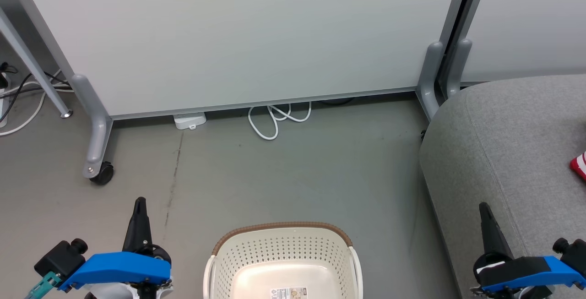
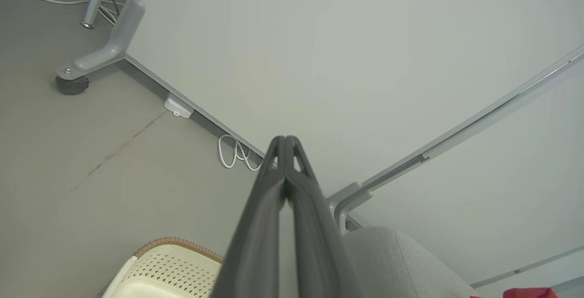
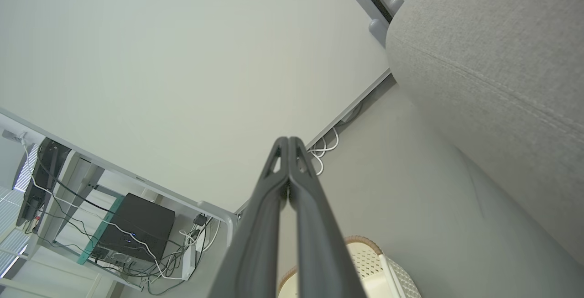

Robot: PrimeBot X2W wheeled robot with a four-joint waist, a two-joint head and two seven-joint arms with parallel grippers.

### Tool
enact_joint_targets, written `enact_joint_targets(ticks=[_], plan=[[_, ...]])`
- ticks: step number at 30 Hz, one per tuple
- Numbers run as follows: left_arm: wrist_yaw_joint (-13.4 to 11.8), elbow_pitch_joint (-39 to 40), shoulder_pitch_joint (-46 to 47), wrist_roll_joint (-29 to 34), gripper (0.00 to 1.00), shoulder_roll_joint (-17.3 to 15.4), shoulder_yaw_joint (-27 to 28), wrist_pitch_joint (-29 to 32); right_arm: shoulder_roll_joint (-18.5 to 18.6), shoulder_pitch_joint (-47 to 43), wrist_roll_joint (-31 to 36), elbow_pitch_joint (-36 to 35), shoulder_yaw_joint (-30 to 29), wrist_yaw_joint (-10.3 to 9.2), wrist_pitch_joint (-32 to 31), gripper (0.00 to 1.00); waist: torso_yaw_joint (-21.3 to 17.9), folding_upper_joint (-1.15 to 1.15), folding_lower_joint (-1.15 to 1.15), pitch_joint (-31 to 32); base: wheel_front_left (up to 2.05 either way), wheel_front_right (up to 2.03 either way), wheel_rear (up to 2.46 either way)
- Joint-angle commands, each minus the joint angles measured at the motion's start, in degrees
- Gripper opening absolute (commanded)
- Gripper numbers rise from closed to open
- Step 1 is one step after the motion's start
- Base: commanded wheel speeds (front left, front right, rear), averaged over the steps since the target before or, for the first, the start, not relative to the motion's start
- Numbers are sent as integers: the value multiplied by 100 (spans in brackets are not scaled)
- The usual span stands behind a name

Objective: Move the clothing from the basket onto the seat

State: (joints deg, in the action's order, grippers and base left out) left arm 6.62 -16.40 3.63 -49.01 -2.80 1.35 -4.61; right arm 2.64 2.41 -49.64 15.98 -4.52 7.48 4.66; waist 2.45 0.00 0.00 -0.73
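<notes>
The grey floor (image 1: 284, 171) carries a cream perforated basket (image 1: 279, 244) with a brown rim at the near middle, its pale bottom showing a paper label (image 1: 288, 293). To the basket's right, apart from it, the large grey seat (image 1: 503, 152) rests on the floor. A bit of red-and-white clothing (image 1: 579, 165) lies on the seat's top at the right edge of the head view. Farther off, a looped white cable (image 1: 274, 122) and a small white box (image 1: 189, 121) lie at the foot of a partition (image 1: 238, 38), beside its black caster (image 1: 101, 174). A thin dark crack (image 1: 173, 180) marks the floor.
</notes>
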Motion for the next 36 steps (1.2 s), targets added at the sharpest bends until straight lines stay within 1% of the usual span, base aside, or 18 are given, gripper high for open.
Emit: enact_joint_targets(ticks=[1,17,36], plan=[[37,94,156,-136,0,-10,50,33,24,181,-145,-85,-23,1,-24,0,-2,0,0,1,0,0,0],[51,138,202,-1217,0,-11,169,313,27,242,-1210,-121,-70,2,-310,0,-49,0,0,11,0,0,0],[72,176,230,-2306,0,-12,301,603,31,298,-2283,-155,-118,2,-602,0,-106,0,0,24,0,0,0]])
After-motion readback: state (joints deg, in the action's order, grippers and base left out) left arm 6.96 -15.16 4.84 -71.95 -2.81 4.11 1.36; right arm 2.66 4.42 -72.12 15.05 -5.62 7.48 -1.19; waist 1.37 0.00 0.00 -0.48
